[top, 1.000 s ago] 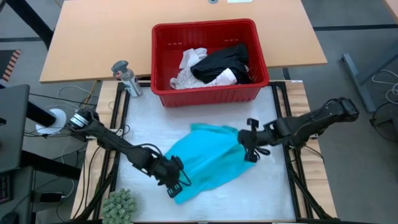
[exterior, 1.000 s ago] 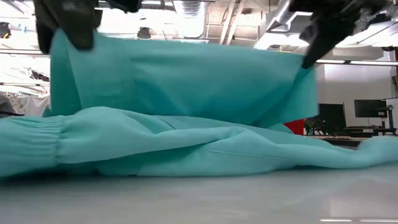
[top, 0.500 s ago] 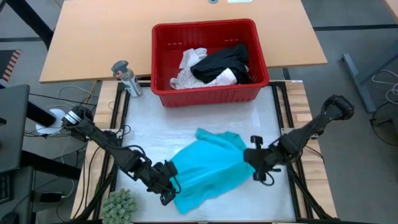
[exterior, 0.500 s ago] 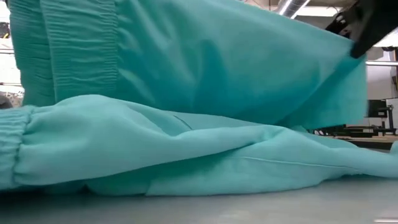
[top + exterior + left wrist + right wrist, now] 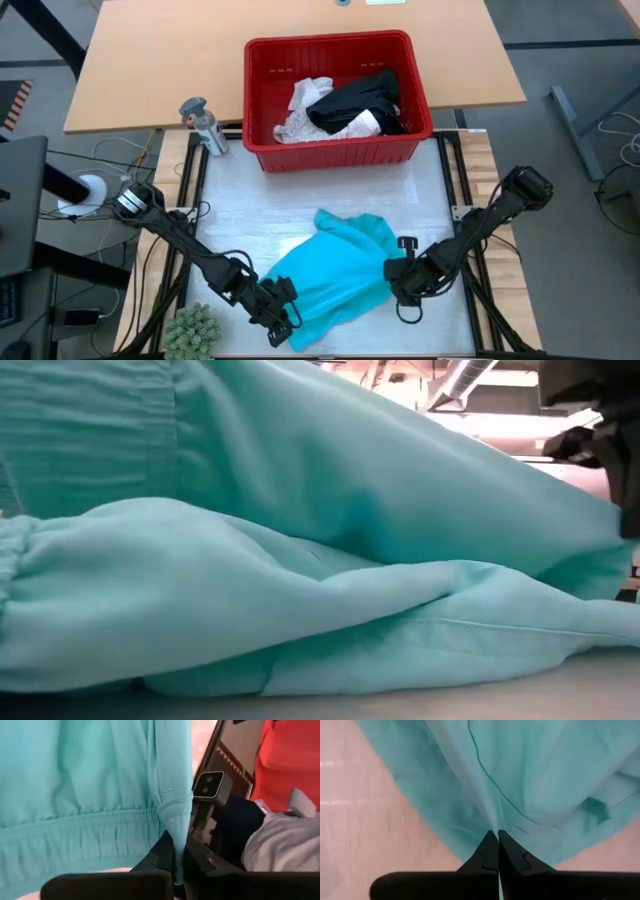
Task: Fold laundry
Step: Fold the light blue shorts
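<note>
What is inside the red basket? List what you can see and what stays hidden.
In the red basket lie a black garment and white or cream cloth, partly overlapping. Anything beneath them and most of the basket floor is covered.

A red basket (image 5: 340, 150) sits at the table's far edge — a spray bottle (image 5: 203, 125) beside it.

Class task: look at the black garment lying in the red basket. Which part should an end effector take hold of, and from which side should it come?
Grip the raised bunched fold at the top of the black garment, coming straight down from above. The walls of the red basket block any sideways approach, and a white cloth lies against one side of it, so a high pinch should lift the black one alone.
</note>
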